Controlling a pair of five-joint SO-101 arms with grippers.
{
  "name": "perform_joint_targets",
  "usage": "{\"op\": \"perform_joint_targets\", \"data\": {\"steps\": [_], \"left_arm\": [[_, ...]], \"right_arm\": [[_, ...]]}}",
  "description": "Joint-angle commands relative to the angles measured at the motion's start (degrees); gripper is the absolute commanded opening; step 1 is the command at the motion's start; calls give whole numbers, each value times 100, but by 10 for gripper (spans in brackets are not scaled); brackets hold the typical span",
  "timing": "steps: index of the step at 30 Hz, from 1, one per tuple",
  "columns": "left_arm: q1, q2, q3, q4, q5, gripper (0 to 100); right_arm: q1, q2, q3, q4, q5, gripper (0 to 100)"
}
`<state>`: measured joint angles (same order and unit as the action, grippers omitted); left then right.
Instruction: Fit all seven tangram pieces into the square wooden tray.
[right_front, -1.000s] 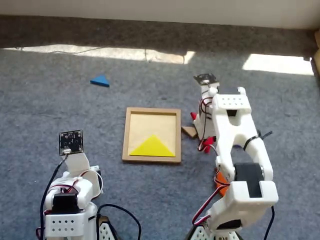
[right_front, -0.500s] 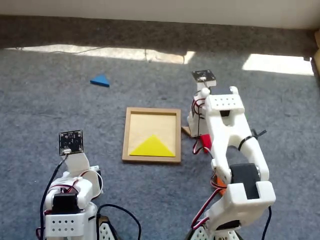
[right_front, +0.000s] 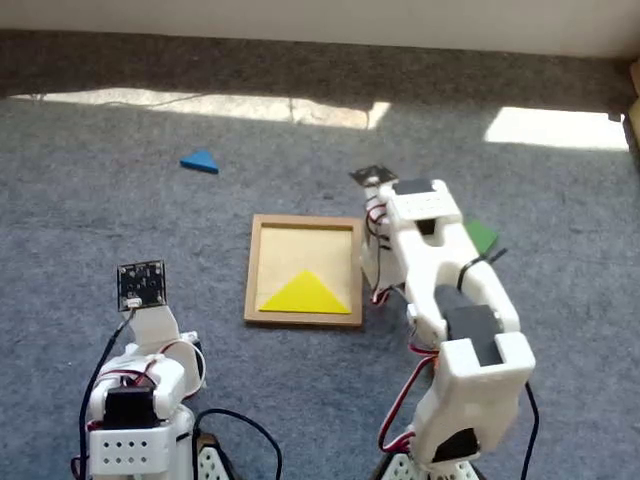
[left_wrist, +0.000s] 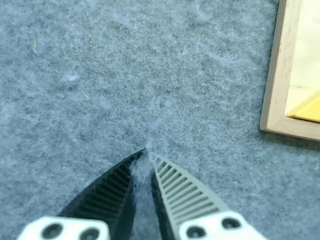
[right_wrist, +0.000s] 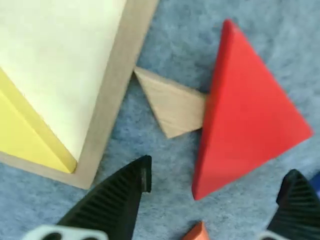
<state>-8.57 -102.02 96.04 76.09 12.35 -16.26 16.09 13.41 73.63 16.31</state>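
Lying between the spread right fingers (right_wrist: 115, 195), red triangle (right_wrist: 245, 125) corner; left fingers (left_wrist: 185, 195) closed.

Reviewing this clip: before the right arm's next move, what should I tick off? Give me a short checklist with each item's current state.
1. Is the right gripper open: ok, its jaws stand wide apart on either side of the red triangular piece.
2. Red piece free to lift: ok, it lies on the grey carpet outside the square wooden tray.
3. Neighbours clear: not ok, the plain wooden triangle touches the red piece's edge.
4. Room in the tray: ok, the yellow triangle fills one side and the rest in view is bare.
5. Is the left gripper out of the way: ok, shut, over carpet beside a tray corner.
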Motion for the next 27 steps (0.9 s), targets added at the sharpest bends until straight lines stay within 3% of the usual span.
{"op": "perform_joint_targets", "data": {"steps": [1, 7, 22, 27], "left_arm": [[84, -92, 110, 26, -44, 5], [84, -92, 110, 26, -44, 5], [84, -92, 110, 26, -44, 5], [84, -92, 110, 26, -44, 5]], "right_arm": [[101, -101, -92, -48, 114, 378], [215, -119, -119, -92, 413, 332], [295, -66, -286, -1103, 484, 323], [295, -31, -40, -1130, 1169, 184]]}}
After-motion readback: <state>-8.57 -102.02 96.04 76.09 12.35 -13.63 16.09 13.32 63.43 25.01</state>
